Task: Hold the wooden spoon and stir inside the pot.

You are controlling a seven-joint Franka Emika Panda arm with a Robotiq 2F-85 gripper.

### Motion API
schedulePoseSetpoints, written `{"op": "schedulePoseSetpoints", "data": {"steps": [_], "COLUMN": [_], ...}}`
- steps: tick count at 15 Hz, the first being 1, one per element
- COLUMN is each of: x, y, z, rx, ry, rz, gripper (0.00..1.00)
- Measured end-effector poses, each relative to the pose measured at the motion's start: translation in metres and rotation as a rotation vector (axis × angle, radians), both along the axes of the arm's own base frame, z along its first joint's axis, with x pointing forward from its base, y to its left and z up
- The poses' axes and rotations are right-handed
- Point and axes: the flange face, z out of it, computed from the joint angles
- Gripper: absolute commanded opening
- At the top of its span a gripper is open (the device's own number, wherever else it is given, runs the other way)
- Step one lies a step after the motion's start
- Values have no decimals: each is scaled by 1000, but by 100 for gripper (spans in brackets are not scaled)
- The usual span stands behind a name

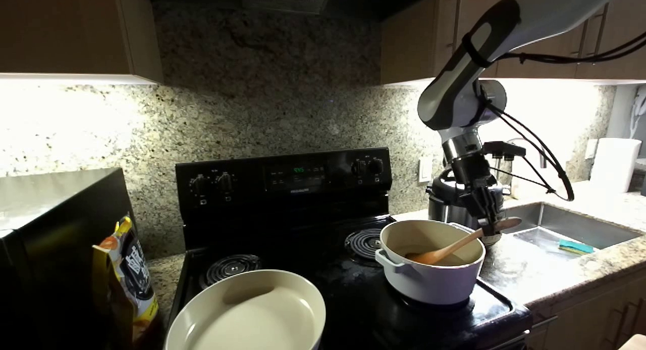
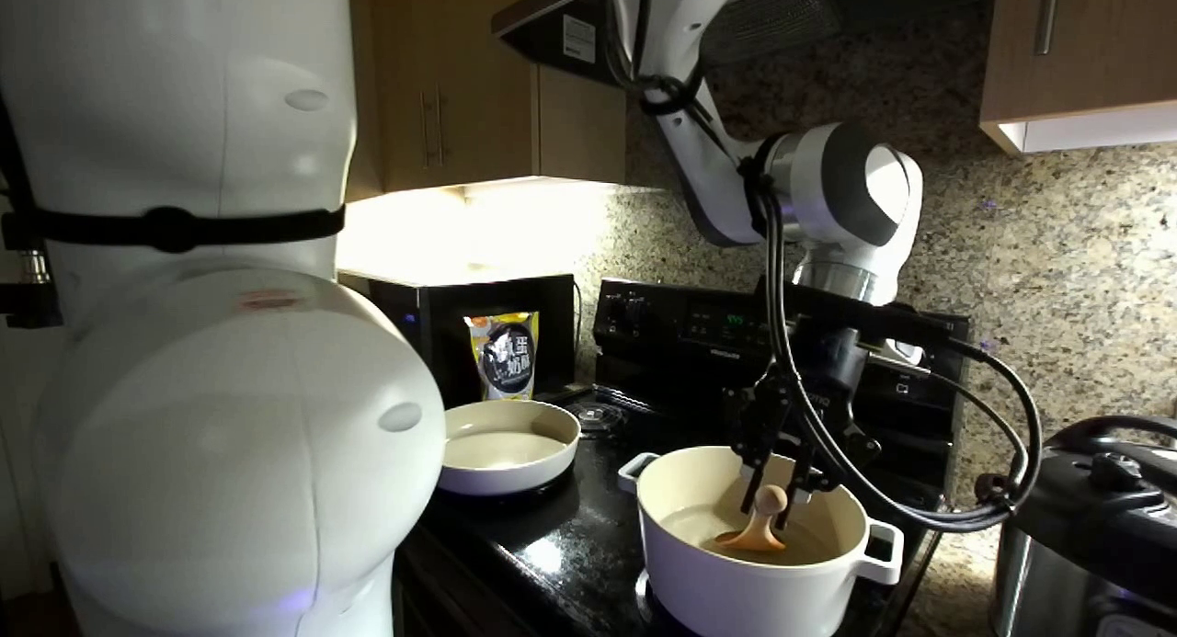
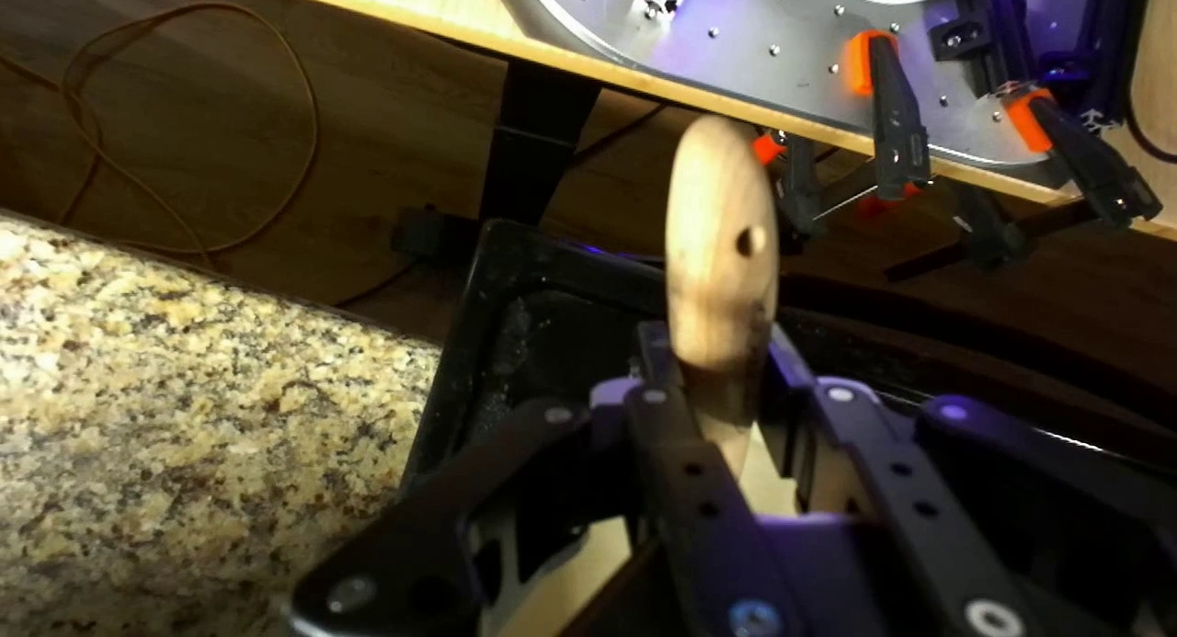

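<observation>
Claw (image 3: 720, 366) tight on wooden spoon (image 3: 720, 233) near handle's end, its head inside pot (image 1: 431, 284).

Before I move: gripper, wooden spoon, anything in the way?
Gripper shut on wooden spoon by the handle. Spoon tilted, head down inside white pot. Nothing seen blocking spoon; possible snag: black cable loop beside gripper.

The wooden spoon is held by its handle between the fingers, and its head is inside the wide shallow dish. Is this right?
Only one part is wrong: the wooden spoon has its head inside the round white pot, not the wide shallow dish, as both exterior views show. It is indeed held by its handle between the fingers.
</observation>
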Motion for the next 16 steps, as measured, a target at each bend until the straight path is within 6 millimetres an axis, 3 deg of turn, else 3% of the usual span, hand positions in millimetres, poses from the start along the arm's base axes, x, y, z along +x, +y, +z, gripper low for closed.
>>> {"op": "schedulePoseSetpoints", "data": {"steps": [7, 16], "x": [-17, -3], "y": [14, 37], "z": [-16, -6], "rx": [13, -15], "ry": [76, -4], "rz": [80, 158], "gripper": [8, 8]}}
